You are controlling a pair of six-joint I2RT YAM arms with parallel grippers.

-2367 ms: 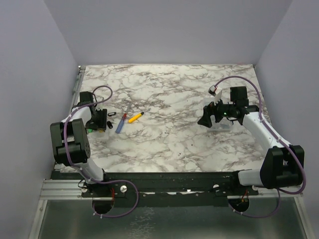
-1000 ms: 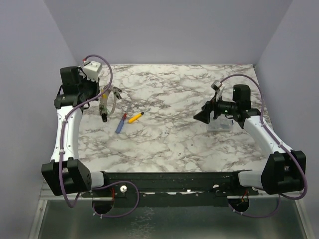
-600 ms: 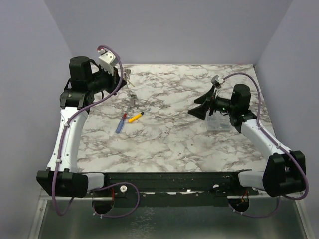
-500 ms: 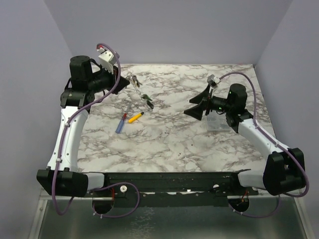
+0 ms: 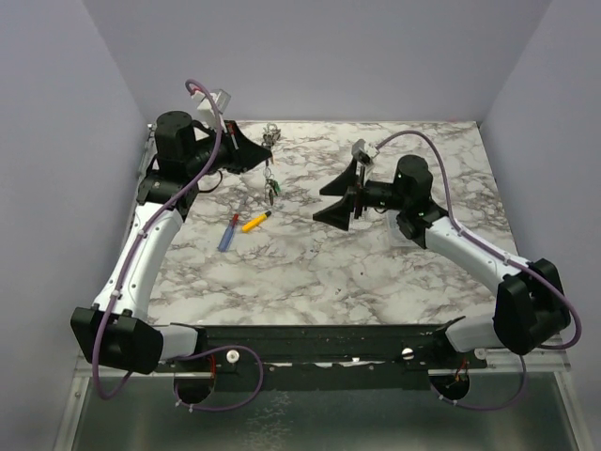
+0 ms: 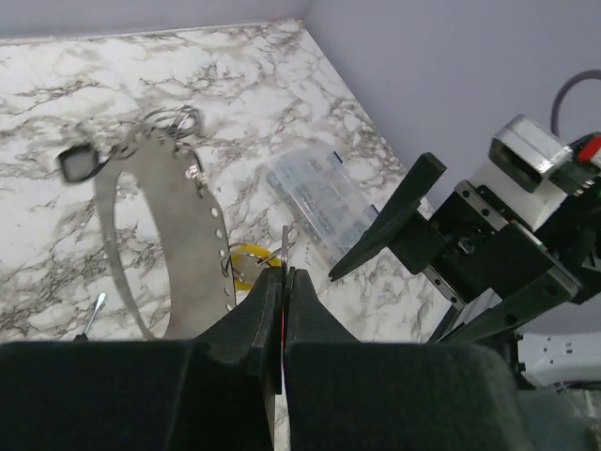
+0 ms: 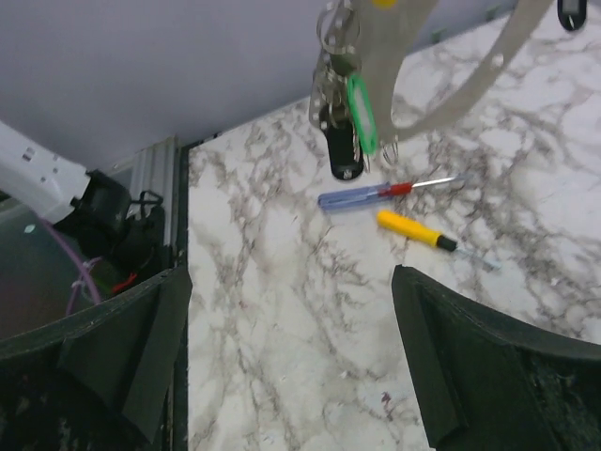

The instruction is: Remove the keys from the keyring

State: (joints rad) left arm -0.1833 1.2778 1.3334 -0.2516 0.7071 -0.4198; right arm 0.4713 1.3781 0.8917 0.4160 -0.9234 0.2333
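A clear plastic box [image 6: 315, 202] lies on the marble tabletop [image 5: 357, 272] under the right arm; we cannot tell what it holds. The left arm rises from its base at the near left and bends at the far-left corner, with its end effector [image 5: 255, 150] held high and aimed toward the middle. In the left wrist view its fingers [image 6: 268, 301] are pressed together on the keyring [image 6: 178, 235], a grey perforated strap loop with metal rings, pinching it where a yellow ring [image 6: 246, 263] sits at the fingertips. The right arm stretches from the near right toward the centre, and its end effector [image 5: 336, 195] faces the left arm. Its two fingers are spread wide and grasp nothing. The keys [image 7: 345, 113] hang in mid-air from the rings at the end of the strap, between the two end effectors and clear of the tabletop. The bunch's long axis runs straight down. A green tag [image 7: 360, 111] and a black key head [image 7: 344, 162] point toward the tabletop. Below them lie a blue and red screwdriver [image 7: 371, 195] and a yellow screwdriver [image 7: 418, 232], near each other, each lying flat. A small black tag [image 6: 75, 162] hangs at the far end of the strap.
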